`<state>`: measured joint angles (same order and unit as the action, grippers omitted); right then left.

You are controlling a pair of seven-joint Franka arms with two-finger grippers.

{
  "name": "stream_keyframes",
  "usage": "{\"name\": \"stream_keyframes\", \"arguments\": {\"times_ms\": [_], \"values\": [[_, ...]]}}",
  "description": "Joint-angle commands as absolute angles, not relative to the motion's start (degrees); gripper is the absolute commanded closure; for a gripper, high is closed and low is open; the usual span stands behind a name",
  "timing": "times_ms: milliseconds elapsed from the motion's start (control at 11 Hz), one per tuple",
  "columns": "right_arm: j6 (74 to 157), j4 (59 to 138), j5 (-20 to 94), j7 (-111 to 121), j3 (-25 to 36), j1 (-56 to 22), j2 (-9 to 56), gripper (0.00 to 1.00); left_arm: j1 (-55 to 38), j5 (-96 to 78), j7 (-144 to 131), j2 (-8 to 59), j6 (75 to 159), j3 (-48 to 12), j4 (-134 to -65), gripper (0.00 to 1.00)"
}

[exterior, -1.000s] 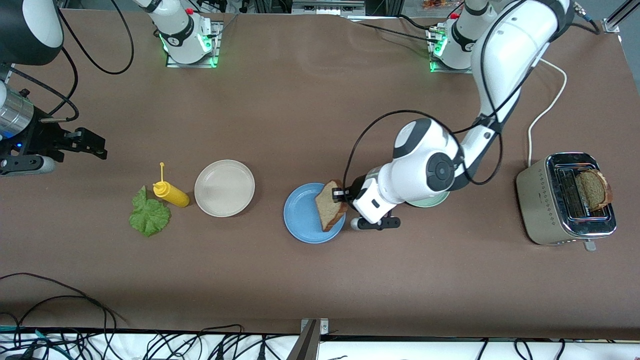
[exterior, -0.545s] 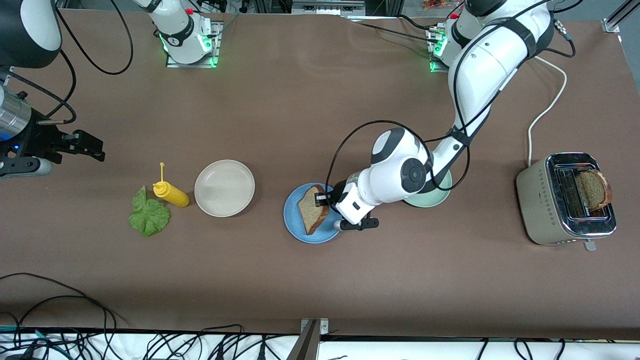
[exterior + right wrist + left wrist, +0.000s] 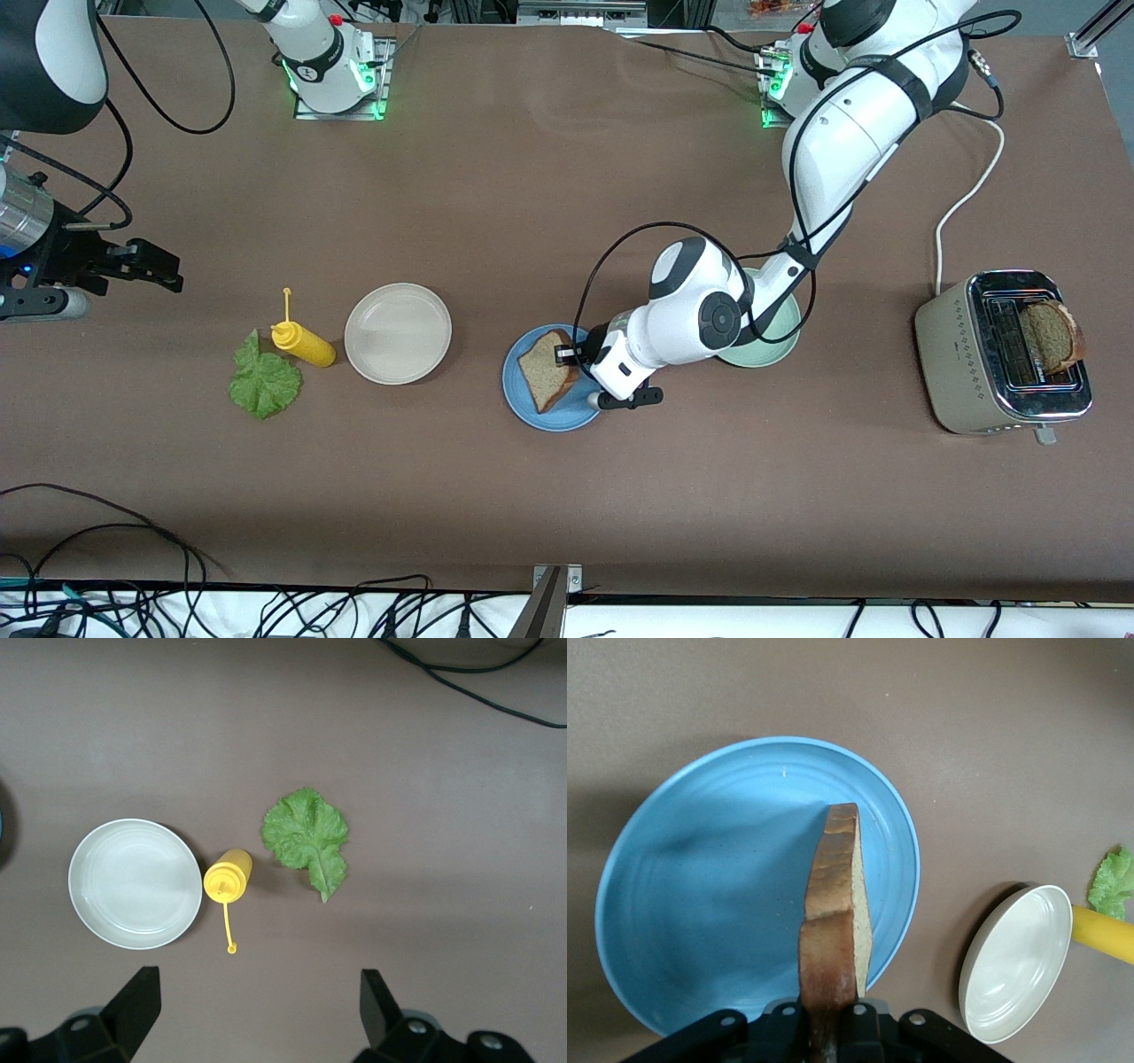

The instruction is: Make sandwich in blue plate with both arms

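My left gripper [image 3: 567,354] is shut on a slice of brown bread [image 3: 545,370] and holds it low over the blue plate [image 3: 524,397], tilted with its free edge down toward the plate. In the left wrist view the bread [image 3: 835,904] stands edge-on over the blue plate [image 3: 700,904], pinched between the jaws of the left gripper [image 3: 830,1028]. A green lettuce leaf [image 3: 262,381] lies on the table toward the right arm's end. A second bread slice [image 3: 1052,334] sits in the toaster [image 3: 974,354]. My right gripper [image 3: 146,264] is open and empty, high above the table; its wrist view shows the lettuce [image 3: 306,838].
A yellow mustard bottle [image 3: 304,344] lies beside the lettuce. A beige plate [image 3: 398,333] sits between the bottle and the blue plate. A pale green plate [image 3: 780,341] is partly hidden under the left arm. The toaster's white cord [image 3: 966,190] runs across the table.
My left gripper has carried the bread toward the right arm's end and lowered it over the blue plate. The right gripper has drifted slightly.
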<state>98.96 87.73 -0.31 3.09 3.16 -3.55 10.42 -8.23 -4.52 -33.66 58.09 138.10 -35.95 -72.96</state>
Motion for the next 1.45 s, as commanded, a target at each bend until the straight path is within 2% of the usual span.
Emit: {"name": "stream_keyframes", "arguments": {"times_ms": [0, 182, 273, 364, 455, 545, 909, 1364], "values": [[99.6, 87.7, 0.3, 2.5, 3.0, -3.0, 11.3, 0.00, -8.4, -5.4, -33.0, 59.5, 138.7, -36.5, -72.0, 0.95], [101.5, 87.7, 1.6, 2.9, 3.1, -1.7, 11.5, 0.00, -8.4, -5.3, -32.8, 59.6, 139.7, -36.5, -72.0, 0.66], [101.1, 87.9, 1.0, 3.2, 3.0, -1.8, 11.9, 0.00, -8.4, -5.2, -32.8, 59.5, 139.7, -36.5, -71.9, 0.63], [101.1, 87.9, -0.1, 3.3, 2.8, -2.0, 13.7, 0.00, -8.3, -5.2, -32.8, 59.3, 139.7, -36.4, -71.9, 0.35], [100.9, 87.9, -0.4, 3.5, 2.9, -1.9, 14.4, 0.00, -8.2, -5.2, -32.9, 59.1, 139.7, -36.3, -71.9, 0.22], [100.5, 88.1, -0.4, 4.0, 3.0, -1.5, 14.5, 0.00, -8.1, -4.9, -32.8, 58.9, 139.7, -36.2, -71.9, 0.00], [101.0, 88.9, -0.1, 14.5, 3.1, 2.0, 17.0, 0.00, -6.2, -0.3, -32.5, 55.5, 137.9, -36.4, -71.9, 0.00], [108.3, 88.9, 3.4, 21.7, 3.3, 3.4, 25.0, 0.00, -3.7, 3.6, -32.4, 46.4, 126.5, -35.4, -72.1, 0.00]]}}
